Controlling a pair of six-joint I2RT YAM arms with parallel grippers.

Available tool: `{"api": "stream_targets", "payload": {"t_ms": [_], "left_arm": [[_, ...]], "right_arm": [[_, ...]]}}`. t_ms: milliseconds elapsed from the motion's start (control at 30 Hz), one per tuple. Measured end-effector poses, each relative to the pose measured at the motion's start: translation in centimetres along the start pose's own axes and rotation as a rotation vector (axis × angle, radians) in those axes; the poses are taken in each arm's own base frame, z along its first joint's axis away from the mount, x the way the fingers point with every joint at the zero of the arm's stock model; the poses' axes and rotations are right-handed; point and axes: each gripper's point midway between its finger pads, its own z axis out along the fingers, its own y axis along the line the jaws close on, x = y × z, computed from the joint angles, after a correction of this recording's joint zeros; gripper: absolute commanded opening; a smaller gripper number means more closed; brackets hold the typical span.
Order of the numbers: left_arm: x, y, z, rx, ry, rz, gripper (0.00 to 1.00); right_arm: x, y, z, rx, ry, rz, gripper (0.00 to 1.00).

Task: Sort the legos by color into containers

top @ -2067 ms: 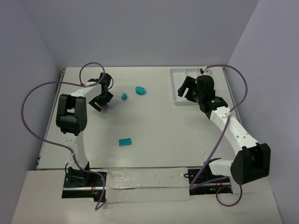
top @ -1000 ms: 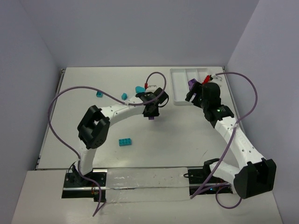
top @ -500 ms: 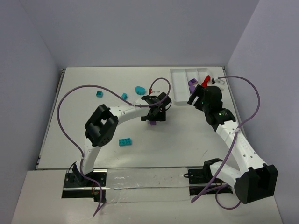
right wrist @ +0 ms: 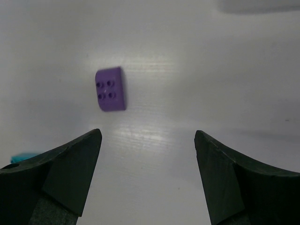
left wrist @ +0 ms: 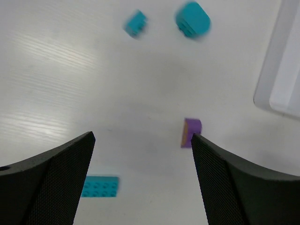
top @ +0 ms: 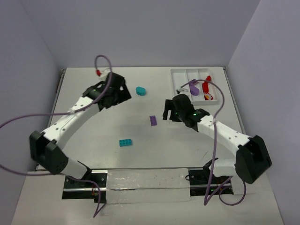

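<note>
A purple lego (top: 153,120) lies on the table by itself, studs up in the right wrist view (right wrist: 111,88). My right gripper (top: 168,111) hovers open just right of it, and nothing is between its fingers (right wrist: 147,135). My left gripper (top: 120,95) is open and empty at the far left (left wrist: 141,138). It looks down on the purple lego (left wrist: 191,132), a flat teal brick (left wrist: 99,186), a small teal piece (left wrist: 136,23) and a rounded teal piece (left wrist: 192,19). The white tray (top: 180,87) holds a purple piece (top: 193,89) in its middle container and red pieces (top: 207,91) in its right one.
The flat teal brick (top: 125,142) sits nearer the front, and the rounded teal piece (top: 140,90) lies beside the left gripper. Purple cables loop above both arms. The tray's corner (left wrist: 281,70) shows at the right edge of the left wrist view.
My left gripper opened, left the purple lego on the middle of the table and swung back to the far left. My right gripper came away from the tray toward that lego.
</note>
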Motion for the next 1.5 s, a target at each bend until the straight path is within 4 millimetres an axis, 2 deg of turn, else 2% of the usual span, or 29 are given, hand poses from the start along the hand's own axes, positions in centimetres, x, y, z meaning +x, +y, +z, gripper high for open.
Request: {"api": "stream_targets", "payload": {"t_ms": [100,200,267,433,833,933,1033,1100,1200,1267,1367,1433,1500], "left_arm": [[-2.6,5.8,-1.5,-0.079,-0.066,-0.107,0.92],[-2.9,7.9,-2.2,-0.102,-0.082,-0.137,0.92],[-2.6,8.3,-2.2,-0.104,-0.077,-0.137,0.92],[-1.8,8.9,-2.0,-0.115,-0.061,-0.133,0.92],[-1.1,9.1,-1.8,-0.113,-0.041,-0.132,0.92],[-1.0,9.1,-1.8,-0.112,-0.039,-0.132,0.92],[-0.9,9.1,-1.8,-0.110,-0.036,-0.131,0.92],[-0.9,9.1,-1.7,-0.110,-0.035,-0.131,0.92],[-0.9,9.1,-1.7,-0.110,-0.035,-0.131,0.92],[-0.9,9.1,-1.7,-0.110,-0.035,-0.130,0.92],[-0.9,9.1,-1.7,-0.109,-0.034,-0.130,0.92],[-0.8,9.1,-1.7,-0.109,-0.033,-0.130,0.92],[-0.7,9.1,-1.6,-0.106,-0.029,-0.128,0.92]], "right_arm": [[3.6,2.6,2.0,-0.021,0.109,-0.095,0.89],[6.3,4.0,3.6,-0.018,0.187,-0.158,0.89],[7.3,4.9,4.6,-0.012,0.221,-0.189,0.89],[8.3,6.7,7.0,-0.012,0.250,-0.227,0.85],[8.9,7.1,10.2,0.033,0.262,-0.266,0.60],[8.6,7.4,10.7,0.035,0.255,-0.267,0.35],[8.3,7.6,11.0,0.039,0.245,-0.268,0.15],[8.1,7.4,10.9,0.049,0.237,-0.269,0.11],[7.0,7.1,10.4,0.060,0.207,-0.264,0.11],[5.2,6.8,9.4,0.055,0.174,-0.236,0.12],[0.3,5.4,7.8,0.056,0.078,-0.150,0.14],[-3.6,3.6,6.8,0.068,-0.002,-0.077,0.15],[-6.9,1.0,6.2,0.099,-0.066,-0.002,0.17]]}}
